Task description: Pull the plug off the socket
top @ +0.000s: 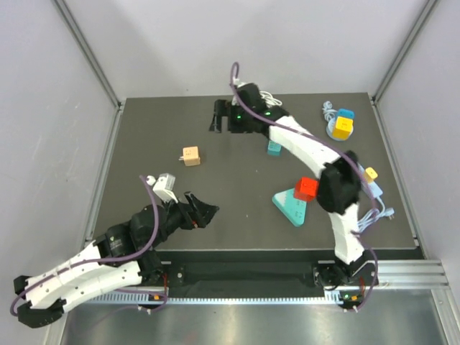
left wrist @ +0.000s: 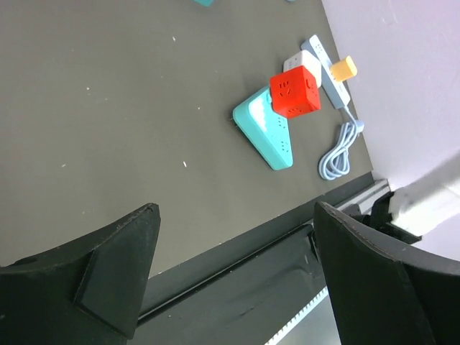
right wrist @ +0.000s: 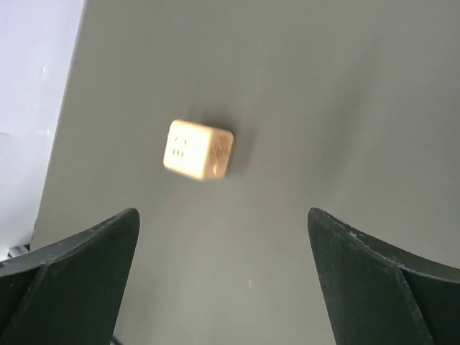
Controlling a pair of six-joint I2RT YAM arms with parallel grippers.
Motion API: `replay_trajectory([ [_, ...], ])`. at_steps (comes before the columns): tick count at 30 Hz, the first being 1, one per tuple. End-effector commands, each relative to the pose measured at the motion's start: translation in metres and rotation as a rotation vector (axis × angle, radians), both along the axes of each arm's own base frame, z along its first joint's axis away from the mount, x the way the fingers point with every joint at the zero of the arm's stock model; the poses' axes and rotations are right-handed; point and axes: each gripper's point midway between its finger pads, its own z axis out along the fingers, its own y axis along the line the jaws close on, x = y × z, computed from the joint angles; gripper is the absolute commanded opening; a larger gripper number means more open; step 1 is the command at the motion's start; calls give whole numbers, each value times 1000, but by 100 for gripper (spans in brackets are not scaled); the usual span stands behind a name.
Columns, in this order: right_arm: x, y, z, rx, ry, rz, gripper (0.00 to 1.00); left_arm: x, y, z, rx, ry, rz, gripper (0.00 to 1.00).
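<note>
Shows the tan cube plug [top: 190, 156] [right wrist: 198, 149] lying free on the dark table [top: 144, 144], touching nothing, well left of the teal triangular power strip [top: 291, 207] [left wrist: 264, 129] and farther from the arm bases. Presents 1 slotted face of it in the right wrist view.

Places the right gripper [top: 221, 123] [right wrist: 221, 237] beyond the strip and to its left, jaws spread wide and holding nothing, with the cube seen between the 2 fingers but apart from both.

Sets the left gripper [top: 203, 212] [left wrist: 237, 215] left of the strip, near the table's front edge, jaws likewise wide and empty, facing the strip.

Shows a red cube [top: 306, 188] [left wrist: 295, 91] resting on the strip's far corner. Marks a small teal block [top: 274, 148] just beyond the strip, a white strip [left wrist: 327, 68] with a yellow plug [top: 370, 175] [left wrist: 343, 68] to its right, and a yellow cube [top: 341, 128] topped in blue far beyond it, toward the right rear corner.
</note>
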Motion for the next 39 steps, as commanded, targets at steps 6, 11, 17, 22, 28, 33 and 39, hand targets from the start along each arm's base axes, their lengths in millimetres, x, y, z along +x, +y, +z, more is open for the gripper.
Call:
replay_trajectory([
  [6, -96, -136, 35, -117, -52, -147, 100, 16, -64, 11, 106, -49, -162, 91],
  [11, -157, -216, -13, -192, 74, -324, 100, 34, -129, 5, 192, -45, -282, 88],
  [17, -207, -295, -27, -253, 103, -567, 100, 57, -197, -4, 295, -101, -308, 86],
  [22, -234, -344, -19, -195, 74, -764, 98, 58, -249, -27, 406, -167, -313, 86],
  [28, -251, -390, -24, -255, 94, -943, 79, 58, -299, -48, 539, -196, -304, 89],
  [33, -263, -390, -40, -188, 176, -982, 68, 70, -322, -59, 624, -227, -261, 91],
  [39, -275, -404, -35, -131, 153, -1084, 68, 80, -332, -75, 684, -250, -239, 93],
])
